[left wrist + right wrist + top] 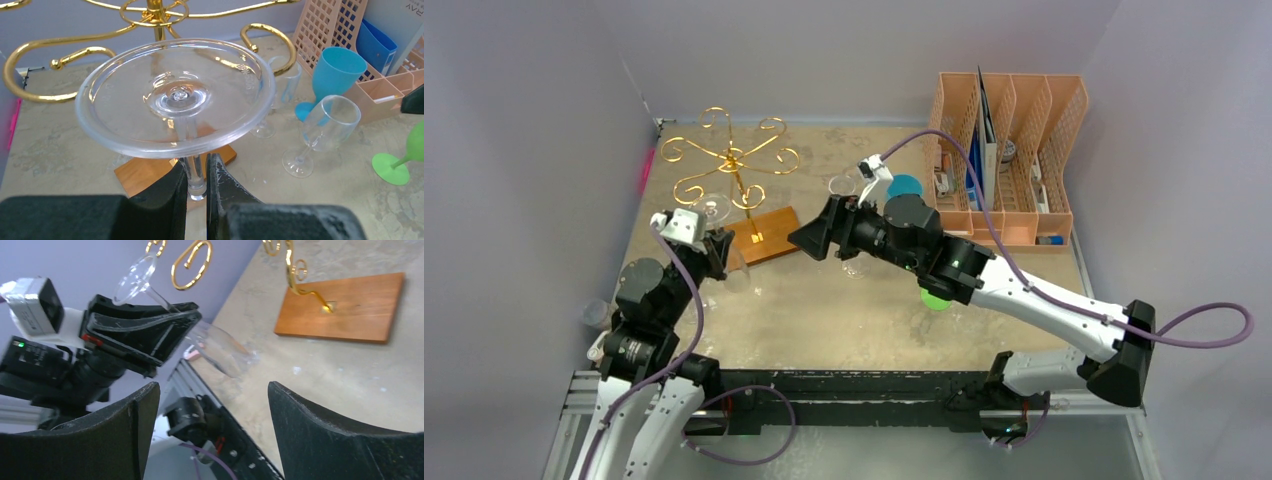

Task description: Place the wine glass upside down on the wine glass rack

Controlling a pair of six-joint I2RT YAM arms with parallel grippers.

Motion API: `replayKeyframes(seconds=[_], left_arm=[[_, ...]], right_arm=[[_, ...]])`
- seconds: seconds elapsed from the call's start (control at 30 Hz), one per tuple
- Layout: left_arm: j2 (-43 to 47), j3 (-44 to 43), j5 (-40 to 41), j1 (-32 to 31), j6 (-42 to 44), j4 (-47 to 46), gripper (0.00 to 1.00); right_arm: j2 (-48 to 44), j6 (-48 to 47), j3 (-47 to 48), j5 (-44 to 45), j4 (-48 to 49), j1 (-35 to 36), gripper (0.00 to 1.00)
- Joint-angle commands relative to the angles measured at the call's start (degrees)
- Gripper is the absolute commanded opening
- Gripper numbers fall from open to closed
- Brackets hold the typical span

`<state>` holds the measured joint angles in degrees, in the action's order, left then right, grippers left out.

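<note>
Gold wire arms of the wine glass rack [736, 160] curl just beyond the clear wine glass [175, 97], which I see upside down, foot uppermost, above the bench [844, 310]. My left jaws are pinched almost closed on its stem. My right jaws stand wide apart with nothing between them, facing the left arm [649, 295] from mid-bench.
</note>
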<state>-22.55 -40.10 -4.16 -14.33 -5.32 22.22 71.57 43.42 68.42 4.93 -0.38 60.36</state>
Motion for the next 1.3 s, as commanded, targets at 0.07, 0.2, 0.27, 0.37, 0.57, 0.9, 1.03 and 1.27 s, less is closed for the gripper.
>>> replayKeyframes(seconds=[0.07, 0.2, 0.27, 0.37, 0.57, 0.9, 1.03, 1.27], left_arm=[[-5.3, -2.6, -3.6, -0.2, 1.1, -8.4, 0.0], [-7.6, -3.4, -5.2, -0.1, 0.8, -8.5, 0.0], [-8.1, -3.4, -5.4, 0.0, 0.6, -9.0, 0.0], [-8.9, -3.9, -5.8, 0.9, 0.5, -9.8, 0.0], [-11.4, -5.9, -6.2, 6.2, -1.1, -10.3, 0.0], [-11.4, -5.3, -0.6, 7.8, -4.7, -9.7, 0.0], [-11.9, -5.8, -1.1, 7.8, -4.8, -9.0, 0.0], [-12.8, -6.4, -2.5, 7.8, -4.7, -8.7, 0.0]], right_arm=[[3.7, 8.7, 2.8, -9.2, 9.8, -2.0, 0.81], [4.7, 10.0, 4.2, -8.2, 8.7, -3.4, 0.81], [5.4, 10.7, 5.4, -7.3, 6.9, -4.3, 0.81], [6.9, 11.9, 6.7, -8.4, 6.3, -6.1, 0.81], [10.8, 12.1, 10.4, -10.9, 5.7, -9.5, 0.81], [20.0, 13.6, 19.7, -16.4, 5.4, -17.1, 0.7], [24.0, 15.9, 22.2, -21.1, 6.2, -18.9, 0.61], [29.5, 17.6, 26.1, -28.6, 11.9, -20.7, 0.38]])
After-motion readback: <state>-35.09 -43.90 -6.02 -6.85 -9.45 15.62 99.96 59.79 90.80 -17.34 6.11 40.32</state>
